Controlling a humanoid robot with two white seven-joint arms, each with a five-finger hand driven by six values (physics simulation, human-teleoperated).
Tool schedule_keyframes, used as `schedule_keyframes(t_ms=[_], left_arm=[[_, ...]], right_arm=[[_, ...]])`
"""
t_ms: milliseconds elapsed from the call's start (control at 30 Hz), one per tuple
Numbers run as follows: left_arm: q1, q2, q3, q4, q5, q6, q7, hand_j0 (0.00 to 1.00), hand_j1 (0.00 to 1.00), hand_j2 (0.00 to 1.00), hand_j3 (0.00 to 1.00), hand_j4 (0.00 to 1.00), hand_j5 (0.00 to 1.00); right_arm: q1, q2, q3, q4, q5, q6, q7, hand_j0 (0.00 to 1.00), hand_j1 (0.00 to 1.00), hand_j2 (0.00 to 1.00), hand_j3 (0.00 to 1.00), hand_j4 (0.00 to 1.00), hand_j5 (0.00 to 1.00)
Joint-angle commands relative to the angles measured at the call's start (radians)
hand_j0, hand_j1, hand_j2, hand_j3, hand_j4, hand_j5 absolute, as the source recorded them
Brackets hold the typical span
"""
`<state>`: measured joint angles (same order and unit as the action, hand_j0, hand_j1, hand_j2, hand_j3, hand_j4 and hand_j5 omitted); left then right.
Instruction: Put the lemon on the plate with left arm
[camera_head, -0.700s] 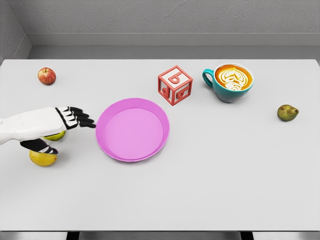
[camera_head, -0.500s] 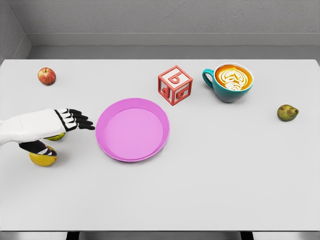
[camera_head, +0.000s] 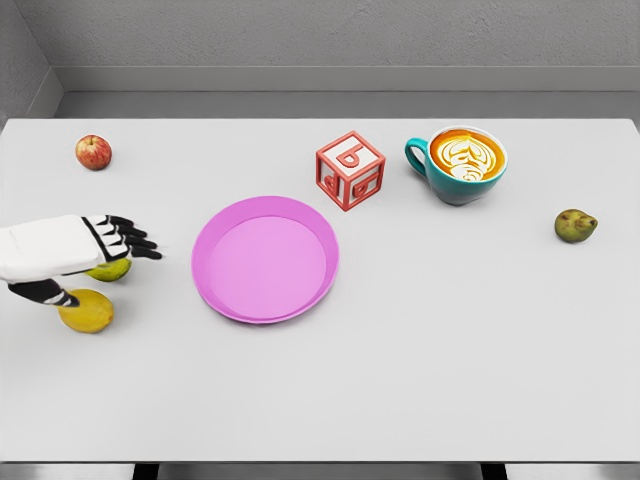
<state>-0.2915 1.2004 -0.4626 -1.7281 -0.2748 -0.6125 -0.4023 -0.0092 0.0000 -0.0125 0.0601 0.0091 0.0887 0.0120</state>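
Nothing has been placed on the plate (camera_head: 265, 259). The lemon (camera_head: 87, 311) lies on the tabletop (camera_head: 420, 340) (under the left hand (camera_head: 112, 240), whose fingers are extended, gripping nothing).

Simulated tabletop: plain white table (camera_head: 420, 380) against grey wall (camera_head: 320, 35)

Plate (camera_head: 265, 300) mid-table, lemon (camera_head: 86, 311) far left, block (camera_head: 350, 170) and cup (camera_head: 463, 163) behind

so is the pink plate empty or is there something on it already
Empty. The pink plate shows only its bare inner surface; the lemon lies on the table to its left, near the left hand.
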Motion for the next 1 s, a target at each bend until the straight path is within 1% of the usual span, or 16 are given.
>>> schedule_keyframes(t_ms=[0, 33, 100, 167, 567, 667, 767, 800, 967], left_arm=[[0.0, 0.016, 0.004, -0.001, -0.033, 0.002, -0.003, 1.0, 1.0, 1.0, 1.0, 1.0, 1.0], [0.009, 0.016, 0.038, -0.001, -0.043, 0.002, -0.003, 1.0, 1.0, 1.0, 1.0, 1.0, 1.0], [0.012, 0.016, 0.041, -0.002, -0.066, 0.002, -0.003, 1.0, 1.0, 1.0, 1.0, 1.0, 1.0], [0.034, 0.016, 0.044, -0.005, -0.102, 0.002, -0.003, 1.0, 1.0, 1.0, 1.0, 1.0, 1.0], [0.041, 0.018, 0.039, -0.005, -0.121, 0.002, 0.007, 1.0, 1.0, 1.0, 1.0, 1.0, 1.0], [0.041, 0.019, 0.039, 0.021, -0.139, 0.002, -0.001, 1.0, 1.0, 1.0, 1.0, 1.0, 1.0], [0.057, 0.021, 0.036, 0.021, -0.139, 0.002, 0.002, 1.0, 1.0, 1.0, 1.0, 1.0, 1.0], [0.072, 0.021, 0.042, 0.021, -0.139, 0.002, 0.002, 1.0, 1.0, 1.0, 1.0, 1.0, 1.0], [0.077, 0.019, 0.035, 0.021, -0.139, 0.002, 0.004, 1.0, 1.0, 1.0, 1.0, 1.0, 1.0]], right_arm=[[0.0, 0.0, 0.0, 0.001, 0.0, 0.0, 0.0, 1.0, 1.0, 1.0, 1.0, 1.0, 1.0], [0.0, 0.0, 0.0, 0.001, 0.0, 0.0, 0.0, 1.0, 1.0, 1.0, 1.0, 1.0, 1.0], [0.0, 0.0, 0.0, 0.001, 0.0, 0.0, 0.0, 1.0, 1.0, 1.0, 1.0, 1.0, 1.0], [0.0, 0.0, 0.0, 0.0, 0.0, 0.0, 0.0, 1.0, 1.0, 1.0, 1.0, 1.0, 1.0], [0.0, 0.0, 0.0, 0.0, 0.0, 0.0, 0.0, 1.0, 1.0, 1.0, 1.0, 1.0, 1.0], [0.0, 0.0, 0.0, 0.001, 0.0, 0.0, 0.0, 1.0, 1.0, 1.0, 1.0, 1.0, 1.0], [0.0, 0.0, 0.0, 0.001, 0.0, -0.001, 0.0, 1.0, 1.0, 1.0, 1.0, 1.0, 1.0], [0.0, 0.0, 0.0, 0.0, 0.0, 0.0, 0.0, 1.0, 1.0, 1.0, 1.0, 1.0, 1.0], [0.0, 0.0, 0.0, 0.0, 0.0, 0.0, 0.0, 1.0, 1.0, 1.0, 1.0, 1.0, 1.0]])
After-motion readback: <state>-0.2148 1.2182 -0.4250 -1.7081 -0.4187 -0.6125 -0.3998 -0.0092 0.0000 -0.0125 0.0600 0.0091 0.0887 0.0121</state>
